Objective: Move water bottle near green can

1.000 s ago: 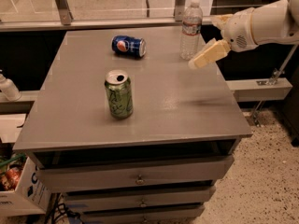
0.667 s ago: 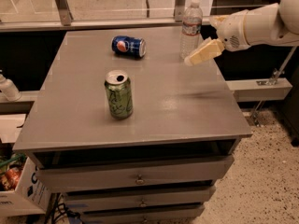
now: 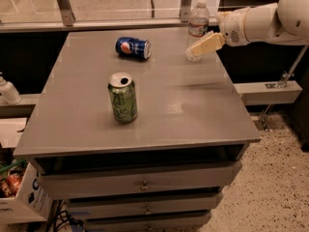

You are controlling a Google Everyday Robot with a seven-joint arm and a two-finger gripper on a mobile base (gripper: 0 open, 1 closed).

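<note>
The water bottle [image 3: 197, 19], clear with a white cap and a white-and-red label, stands upright at the table's far right edge. The green can [image 3: 122, 98], light green with a silver top, stands upright left of the table's middle, well apart from the bottle. My gripper [image 3: 197, 46] reaches in from the right on a white arm [image 3: 263, 23] and is open at the bottle's lower part. One cream finger [image 3: 206, 44] crosses in front of the bottle's base; the other is hidden.
A blue Pepsi can [image 3: 133, 48] lies on its side at the back, between bottle and green can. The grey table [image 3: 193, 110] tops a drawer unit. A small white bottle [image 3: 8, 91] stands on a ledge at far left. A box [image 3: 17, 192] sits on the floor.
My gripper has moved left and slightly up toward the bottle, so its finger now overlaps the bottle's base. The bottle and both cans have not moved.
</note>
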